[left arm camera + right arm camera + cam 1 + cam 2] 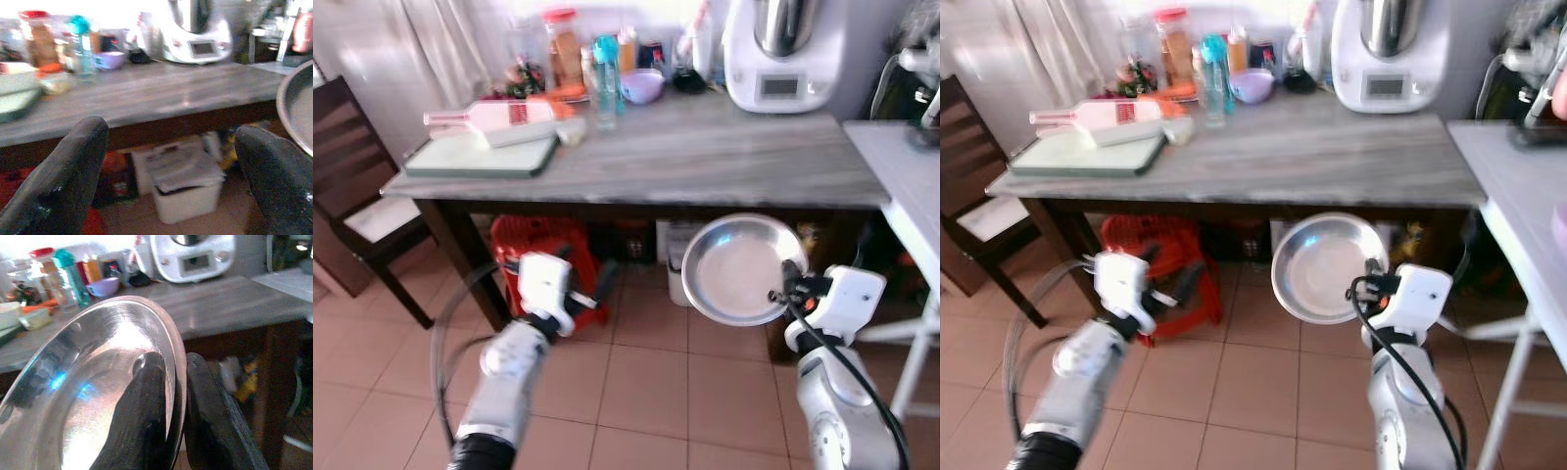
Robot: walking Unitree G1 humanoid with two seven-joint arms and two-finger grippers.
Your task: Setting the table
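Two hands were raised in front of a grey wood-grain tabletop (705, 157), both a little above its height and over the tiled floor (646, 392). At the far left a dark wooden chair (352, 196) stood beside the tabletop. On the tabletop's left end lay a pale green cutting board (480, 157) with a white and pink grater-like tool (494, 117) resting across it. Behind these stood a cluster of jars and bottles, among them a teal bottle (606, 69) and a small purple bowl (643, 86), and further right a white kitchen machine (783, 54) with a steel jug on top. Under the tabletop sat a red stool (543, 250) and a white bin (183, 196).

The left hand (592, 289) hovered a little above tabletop height before the red stool with its two black fingers (63, 181) spread wide apart and nothing between them. To its right, the right hand (781, 294) held a round steel plate (739, 269) by its rim, tilted up on edge so its shiny inside faced the camera. In the right wrist view one finger (142, 416) pressed on the inside of the plate and the other lay against its back, pinching the rim between them. The plate hung in the air just in front of the tabletop's front edge, not touching it. At the far right stood a second, lighter table (906, 166).
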